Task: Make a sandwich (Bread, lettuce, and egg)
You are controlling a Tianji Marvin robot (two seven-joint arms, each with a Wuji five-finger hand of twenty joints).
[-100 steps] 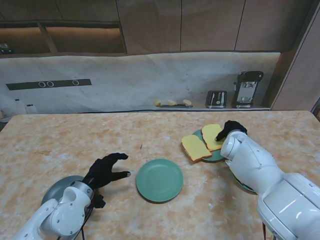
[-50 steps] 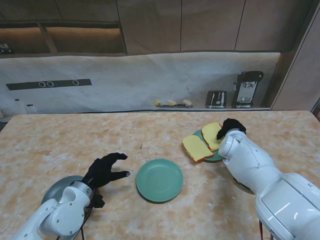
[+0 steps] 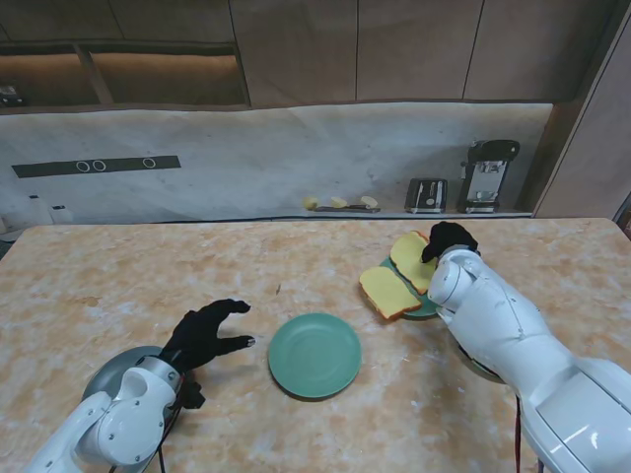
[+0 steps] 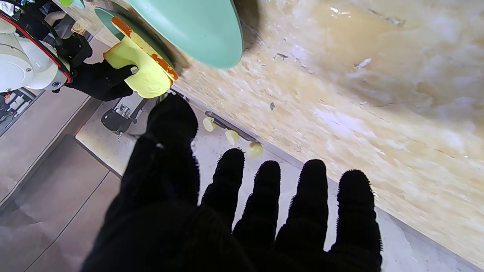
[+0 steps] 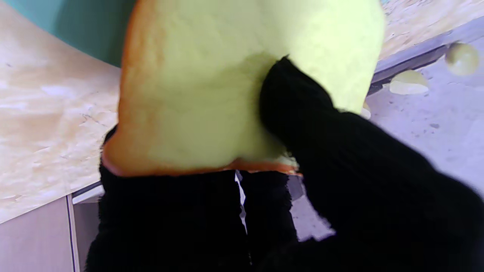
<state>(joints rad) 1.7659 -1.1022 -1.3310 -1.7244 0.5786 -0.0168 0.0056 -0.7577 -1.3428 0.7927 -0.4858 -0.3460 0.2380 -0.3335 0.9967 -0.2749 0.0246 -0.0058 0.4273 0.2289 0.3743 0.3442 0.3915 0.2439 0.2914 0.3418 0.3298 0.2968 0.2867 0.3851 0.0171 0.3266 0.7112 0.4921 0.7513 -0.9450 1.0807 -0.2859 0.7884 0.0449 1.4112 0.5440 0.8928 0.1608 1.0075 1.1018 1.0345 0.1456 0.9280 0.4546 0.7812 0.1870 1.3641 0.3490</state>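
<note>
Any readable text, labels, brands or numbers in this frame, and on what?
None can be read.
Black wall strip with three round rings: marks only, no legible letters.
Small black toaster and black coffee machine on the far counter: any branding too small to read.
Yellow bread slice held by the right hand: unmarked.

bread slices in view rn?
2. One slice is pinched in the right hand, tilted above the far plate; the other slice lies on that plate. More could be hidden behind the arm.

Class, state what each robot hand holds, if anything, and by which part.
The right hand pinches a bread slice at one crust edge, thumb on its face. The left hand holds nothing.
</note>
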